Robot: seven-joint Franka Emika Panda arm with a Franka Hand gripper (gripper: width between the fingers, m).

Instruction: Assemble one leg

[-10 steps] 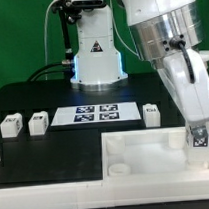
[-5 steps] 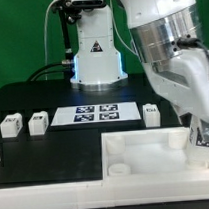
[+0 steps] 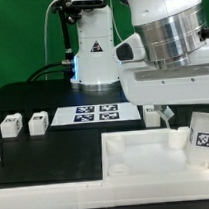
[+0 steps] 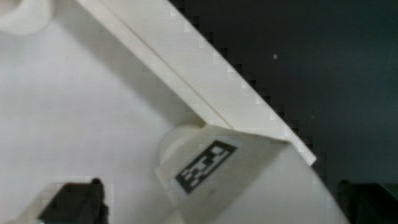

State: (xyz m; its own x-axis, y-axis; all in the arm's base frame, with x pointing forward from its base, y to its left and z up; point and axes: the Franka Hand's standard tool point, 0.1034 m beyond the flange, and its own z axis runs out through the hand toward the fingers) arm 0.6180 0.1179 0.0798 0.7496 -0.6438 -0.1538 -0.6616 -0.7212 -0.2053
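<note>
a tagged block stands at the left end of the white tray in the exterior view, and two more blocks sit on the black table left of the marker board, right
Not quite. The tagged block stands at the right end of the white tray, not the left, as the exterior view shows. The rest holds: the outer block and the inner block sit on the black table, left of the marker board.

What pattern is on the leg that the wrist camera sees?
The leg carries a black-and-white square tag on white plastic; clearest in the wrist view.
</note>
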